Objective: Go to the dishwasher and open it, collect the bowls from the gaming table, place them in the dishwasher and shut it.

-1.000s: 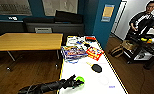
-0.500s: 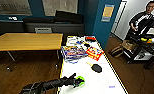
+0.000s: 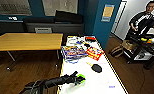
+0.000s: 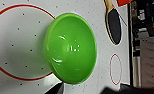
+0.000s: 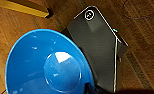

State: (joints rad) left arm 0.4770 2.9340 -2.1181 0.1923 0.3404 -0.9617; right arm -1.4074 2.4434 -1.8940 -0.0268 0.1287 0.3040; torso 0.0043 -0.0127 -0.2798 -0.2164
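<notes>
The gaming table [image 3: 93, 86] is the long white one with a thin yellowish edge, straight ahead of me. My left arm reaches over its near end, and the left gripper [image 3: 77, 79] is open at the lime green bowl [image 3: 81, 79]. In the left wrist view the green bowl [image 4: 70, 47] sits tilted over the white top [image 4: 18, 42], which bears a red circle. My right gripper [image 5: 89, 88] is shut on the blue bowl [image 5: 46, 66], held above the wooden floor beside my dark base [image 5: 98, 50]. The dishwasher is out of view.
Colourful boxes [image 3: 73, 52], a red packet [image 3: 94, 53] and a dark paddle [image 3: 96, 67] lie on the far part of the white table. A light wooden table [image 3: 28, 41] stands to the left. A person with a control rig [image 3: 143, 25] is at the right.
The left arm at the green bowl has hardly moved; otherwise the scene holds still.
</notes>
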